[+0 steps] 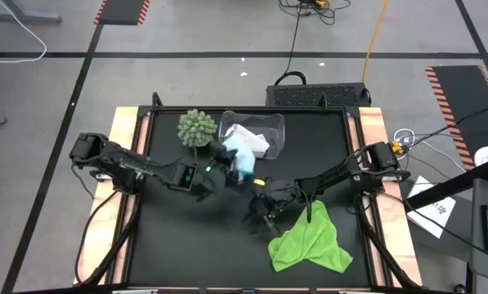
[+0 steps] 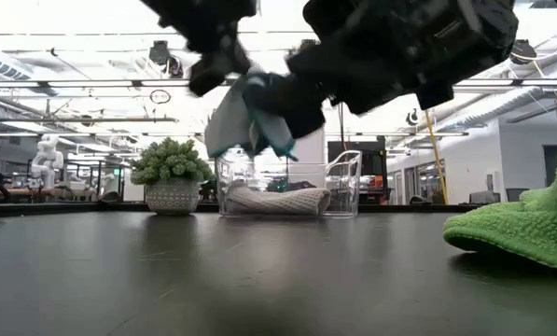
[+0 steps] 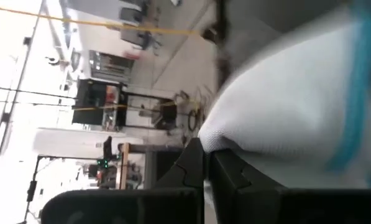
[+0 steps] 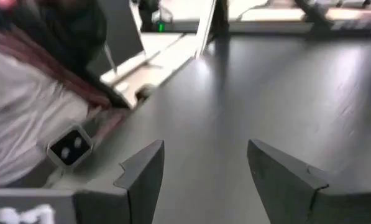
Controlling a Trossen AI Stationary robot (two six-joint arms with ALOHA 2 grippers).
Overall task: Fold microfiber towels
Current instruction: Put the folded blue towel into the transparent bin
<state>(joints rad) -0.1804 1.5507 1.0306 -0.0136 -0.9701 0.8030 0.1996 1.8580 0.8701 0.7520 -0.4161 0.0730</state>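
My left gripper (image 1: 221,169) is raised over the table's middle, near the bin, and is shut on the light blue towel (image 1: 243,158). In the low view the towel (image 2: 243,117) hangs bunched above the table. The white towel (image 1: 252,140) lies inside the clear bin (image 1: 275,124). The lime green towel (image 1: 310,242) lies crumpled on the table at the near right. My right gripper (image 1: 262,214) hovers open and empty left of the green towel; its wrist view (image 4: 204,171) shows bare table between the fingers. My left gripper pinches the light blue towel between its two fingers (image 3: 194,163), by a rounded, bunched edge (image 3: 217,138). I cannot tell whether that is one layer or several. The towel is lifted clear of the table and hangs slack below the gripper (image 2: 217,67).
A round green spiky plant (image 1: 196,128) in a pot stands at the far left of the mat, beside the clear bin (image 2: 345,183). The black mat (image 1: 194,245) lies open at the near left. Wooden rails run along both sides of the table.
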